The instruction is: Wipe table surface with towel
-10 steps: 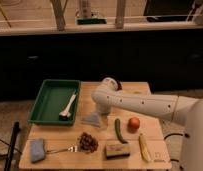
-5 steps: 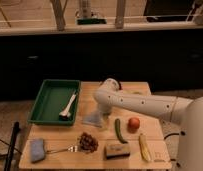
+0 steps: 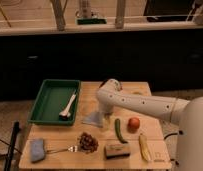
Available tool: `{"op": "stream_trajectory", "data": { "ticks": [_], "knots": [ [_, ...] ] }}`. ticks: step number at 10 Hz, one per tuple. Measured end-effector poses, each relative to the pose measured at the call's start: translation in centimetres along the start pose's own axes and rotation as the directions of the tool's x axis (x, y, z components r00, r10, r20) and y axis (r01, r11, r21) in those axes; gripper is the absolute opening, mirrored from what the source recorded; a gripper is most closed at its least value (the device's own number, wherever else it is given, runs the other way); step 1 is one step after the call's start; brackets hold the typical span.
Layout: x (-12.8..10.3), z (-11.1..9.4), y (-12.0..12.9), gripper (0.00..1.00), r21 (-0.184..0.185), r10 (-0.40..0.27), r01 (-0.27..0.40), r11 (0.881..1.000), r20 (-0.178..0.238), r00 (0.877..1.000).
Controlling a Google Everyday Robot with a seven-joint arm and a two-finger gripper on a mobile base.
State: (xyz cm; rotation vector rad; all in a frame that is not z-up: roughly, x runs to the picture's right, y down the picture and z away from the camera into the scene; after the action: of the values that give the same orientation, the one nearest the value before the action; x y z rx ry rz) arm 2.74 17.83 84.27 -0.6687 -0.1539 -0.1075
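— Where was the gripper [image 3: 101, 119]?
— Down at the towel [image 3: 91, 119], mid-table [image 3: 89, 97]. Its grip couldn't be told.
— Which step?
— Probably reaching down to grasp the towel. Next, grip the towel and slide it across, clear of the cucumber [image 3: 119, 131].

We see a smooth white arm [image 3: 145, 104] of rounded tubular segments with a bulbous joint [image 3: 109, 89], a broad white body [image 3: 195, 131], its gripper [image 3: 102, 119] down at the towel [image 3: 91, 119].
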Motion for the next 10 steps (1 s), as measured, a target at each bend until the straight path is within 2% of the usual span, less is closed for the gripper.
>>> {"op": "stream_trajectory", "data": {
  "ticks": [3,5,8,10],
  "knots": [
    [-3.2,0.7,-0.8,0.8,-0.01,-0.099,0.1,0.995,0.067,0.993],
    [-3.8,1.2,-1.2,0.8,-0.014,-0.136,0.137,0.99,0.085,0.987],
    [-4.5,2.5,-1.9,0.8,-0.029,-0.169,0.171,0.985,0.081,0.982],
    [-4.3,3.2,-2.1,0.73,-0.039,-0.172,0.175,0.984,0.071,0.983]
  ]
}}
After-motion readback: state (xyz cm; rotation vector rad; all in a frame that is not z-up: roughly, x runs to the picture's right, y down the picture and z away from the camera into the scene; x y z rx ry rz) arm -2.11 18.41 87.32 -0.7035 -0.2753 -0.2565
